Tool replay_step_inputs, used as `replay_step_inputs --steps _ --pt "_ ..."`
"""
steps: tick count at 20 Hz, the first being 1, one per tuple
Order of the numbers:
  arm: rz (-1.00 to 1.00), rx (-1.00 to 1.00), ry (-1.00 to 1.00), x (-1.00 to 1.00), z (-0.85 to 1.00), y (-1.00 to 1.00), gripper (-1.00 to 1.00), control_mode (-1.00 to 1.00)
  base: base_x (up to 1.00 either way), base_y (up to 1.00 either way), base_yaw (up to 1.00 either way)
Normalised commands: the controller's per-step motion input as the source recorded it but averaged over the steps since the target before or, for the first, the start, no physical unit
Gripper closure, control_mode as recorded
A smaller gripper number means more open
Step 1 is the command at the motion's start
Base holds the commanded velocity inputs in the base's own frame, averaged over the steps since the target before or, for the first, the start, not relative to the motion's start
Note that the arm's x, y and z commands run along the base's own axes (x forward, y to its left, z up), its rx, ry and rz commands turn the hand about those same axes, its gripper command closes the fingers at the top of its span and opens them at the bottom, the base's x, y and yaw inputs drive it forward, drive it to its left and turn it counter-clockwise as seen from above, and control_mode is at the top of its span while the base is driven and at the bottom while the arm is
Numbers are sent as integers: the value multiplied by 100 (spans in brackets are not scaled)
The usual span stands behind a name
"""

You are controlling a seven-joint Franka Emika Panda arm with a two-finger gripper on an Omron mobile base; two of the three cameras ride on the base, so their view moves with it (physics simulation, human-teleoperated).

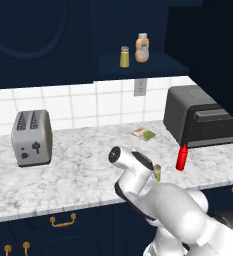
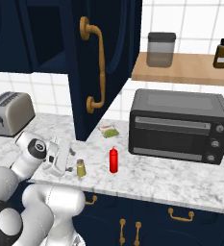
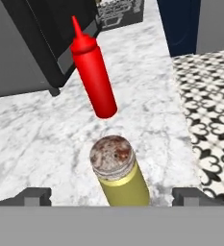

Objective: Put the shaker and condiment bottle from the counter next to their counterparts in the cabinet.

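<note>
1. End effector point(image 3: 111, 194): jaws spread wide and empty, one fingertip point(image 3: 34, 196) on each side of the shaker point(image 3: 119, 174), gripping nothing.
2. Shaker: upright on the marble worktop point(image 1: 78, 170) near its front edge, olive-yellow with a grey cap.
3. Condiment bottle point(image 2: 114, 160): red, upright, just beyond the shaker, in front of the toaster oven point(image 2: 176, 126).
4. Counterparts: a matching shaker point(image 1: 124, 56) and an orange-tan bottle point(image 1: 142, 48) stand side by side on the shelf of the cabinet point(image 1: 138, 65).
5. Toaster point(image 1: 32, 137): at the worktop's left.
</note>
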Motion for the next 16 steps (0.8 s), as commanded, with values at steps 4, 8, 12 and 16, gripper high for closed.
replay_step_inputs --steps 4,8,12,16 --pt "-1 7 0 0 -31 -38 -100 -100 0 0 0" --pt "-4 6 0 0 -19 -30 -100 -100 0 0 0" --pt "-5 3 5 1 -29 -17 -100 -100 0 0 0" --pt "-6 0 15 0 -46 0 100 -100 0 0 0"
